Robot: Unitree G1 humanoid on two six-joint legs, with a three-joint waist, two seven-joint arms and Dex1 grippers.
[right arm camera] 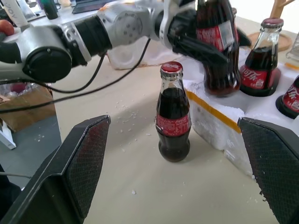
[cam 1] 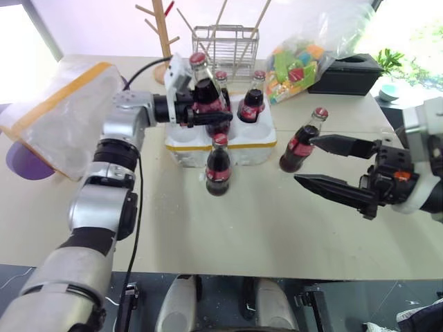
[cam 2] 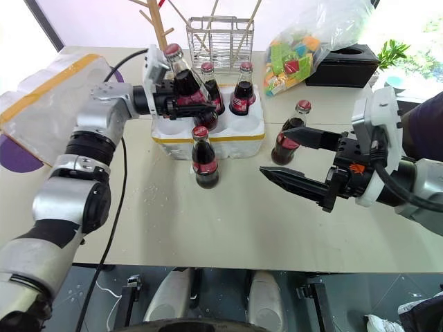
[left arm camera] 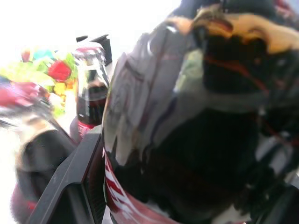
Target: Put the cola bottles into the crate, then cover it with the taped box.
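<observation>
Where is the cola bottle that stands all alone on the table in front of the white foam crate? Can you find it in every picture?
Left eye view: the lone bottle stands centre, just before the crate.
Right eye view: the lone bottle, left of centre, same spot.
Left wrist view: I cannot tell; the held bottle blocks most of it.
Right wrist view: the lone bottle, centre, between the open right gripper fingers.
Shared landmark: the crate's yellow tape band.

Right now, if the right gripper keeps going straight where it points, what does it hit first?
Most likely the cola bottle standing on the table in front of the crate; in the right wrist view it sits between the open right gripper's fingers. Depth is unclear, so the nearer bottle might brush a finger.
</observation>
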